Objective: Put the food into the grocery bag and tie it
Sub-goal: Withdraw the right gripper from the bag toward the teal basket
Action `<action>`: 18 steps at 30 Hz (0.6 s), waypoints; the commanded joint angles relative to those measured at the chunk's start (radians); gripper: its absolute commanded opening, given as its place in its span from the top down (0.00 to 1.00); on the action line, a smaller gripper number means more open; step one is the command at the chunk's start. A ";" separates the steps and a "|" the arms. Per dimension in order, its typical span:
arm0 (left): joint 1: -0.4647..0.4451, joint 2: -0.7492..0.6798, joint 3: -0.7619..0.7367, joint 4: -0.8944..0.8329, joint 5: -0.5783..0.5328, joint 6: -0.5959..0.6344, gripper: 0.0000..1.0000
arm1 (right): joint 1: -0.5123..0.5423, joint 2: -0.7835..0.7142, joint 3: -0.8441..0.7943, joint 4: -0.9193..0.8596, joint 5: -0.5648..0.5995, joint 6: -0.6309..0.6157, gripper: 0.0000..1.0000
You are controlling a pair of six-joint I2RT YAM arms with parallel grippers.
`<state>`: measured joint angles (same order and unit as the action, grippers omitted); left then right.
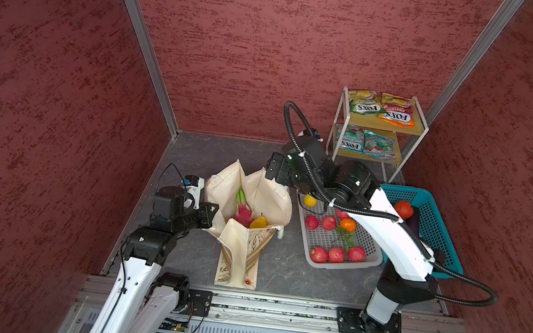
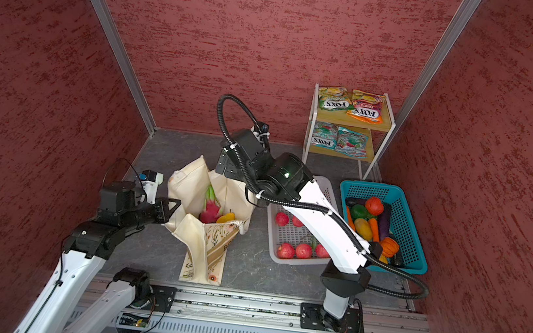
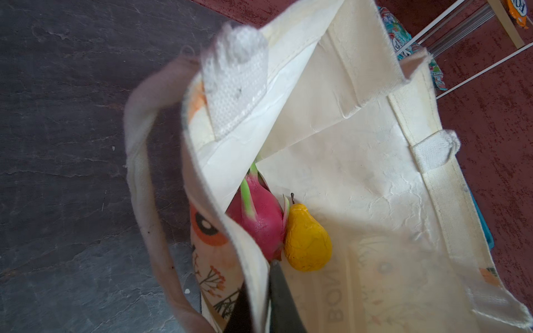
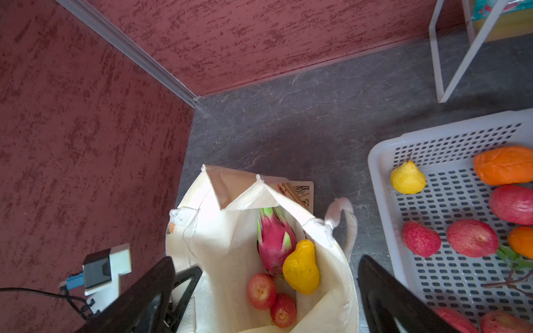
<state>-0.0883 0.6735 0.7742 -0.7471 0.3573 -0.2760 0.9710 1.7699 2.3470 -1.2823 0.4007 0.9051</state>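
The cream grocery bag (image 1: 274,202) (image 2: 188,182) stands open on the dark floor. Inside lie a pink dragon fruit (image 4: 274,239), a yellow pear (image 4: 301,268) and two red apples (image 4: 262,291). My left gripper (image 1: 210,214) (image 3: 259,291) is shut on the bag's left rim, one finger inside and one outside the fabric. My right gripper (image 1: 274,171) (image 4: 266,259) hangs open and empty above the bag's mouth. More food stays outside: red apples (image 1: 336,254) and a yellow fruit (image 1: 310,200) in the grey basket, and FOX'S packets (image 1: 364,105) on the shelf.
The grey perforated basket (image 1: 342,266) sits right of the bag, with the teal basket (image 2: 415,225) of vegetables beyond it under my right arm. A white two-level shelf (image 1: 425,127) stands at the back right corner. Red walls close in on three sides.
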 commanded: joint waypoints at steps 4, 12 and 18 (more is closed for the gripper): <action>0.010 -0.003 -0.003 -0.012 -0.020 -0.002 0.89 | -0.035 -0.033 0.015 0.012 0.020 0.048 0.01; 0.015 -0.003 -0.003 -0.008 -0.006 0.001 0.89 | -0.049 -0.109 -0.040 0.062 0.067 0.043 0.01; 0.035 -0.008 -0.006 0.003 0.020 0.001 0.89 | -0.210 -0.357 -0.468 0.293 0.104 0.001 0.01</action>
<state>-0.0666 0.6731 0.7742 -0.7475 0.3668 -0.2760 0.8482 1.5208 2.0197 -1.1168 0.4500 0.9146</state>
